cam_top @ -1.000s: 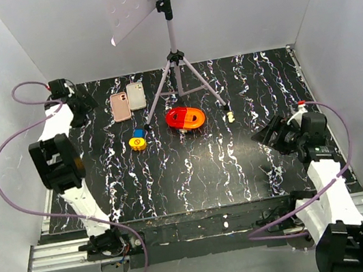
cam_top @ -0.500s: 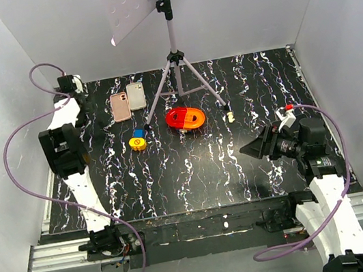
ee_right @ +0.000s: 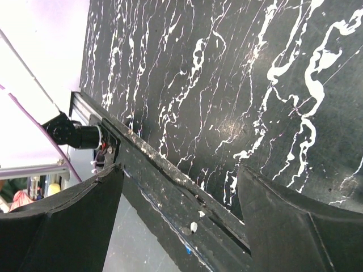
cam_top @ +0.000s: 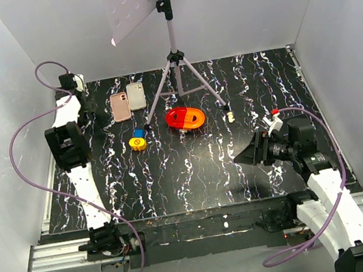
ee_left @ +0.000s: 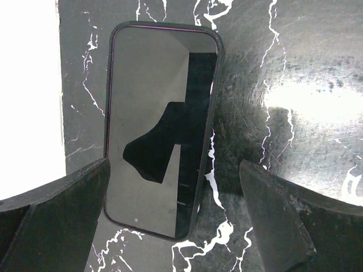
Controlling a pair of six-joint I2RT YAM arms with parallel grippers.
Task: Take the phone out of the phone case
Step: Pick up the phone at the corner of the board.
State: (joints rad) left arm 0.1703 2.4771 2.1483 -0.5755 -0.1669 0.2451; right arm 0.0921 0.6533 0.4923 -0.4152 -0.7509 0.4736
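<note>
In the left wrist view, a phone (ee_left: 153, 113) with a dark glossy screen lies flat on the marbled table. A thin dark phone case (ee_left: 210, 133) with a pinkish edge wraps its rim. My left gripper (ee_left: 174, 164) hangs open above the phone's near end, one finger on each side and neither touching it. From above, the left gripper (cam_top: 93, 120) is at the back left of the table, and the phone under it does not stand out from the dark top. My right gripper (cam_top: 239, 158) hovers open and empty at the right, well back from the table's front edge (ee_right: 180, 167).
A pink slab (cam_top: 120, 106) and a grey-white slab (cam_top: 136, 95), both phone-sized, lie right of the left gripper. A tripod (cam_top: 177, 74) stands at the back middle. In front of it are a red-orange dish (cam_top: 187, 117) and a yellow disc (cam_top: 138, 143). The side wall is close on the left.
My left arm has swung its wrist to the right, away from the left wall. My right gripper has risen a little and moved left toward the table's middle. Both grippers have stayed open.
</note>
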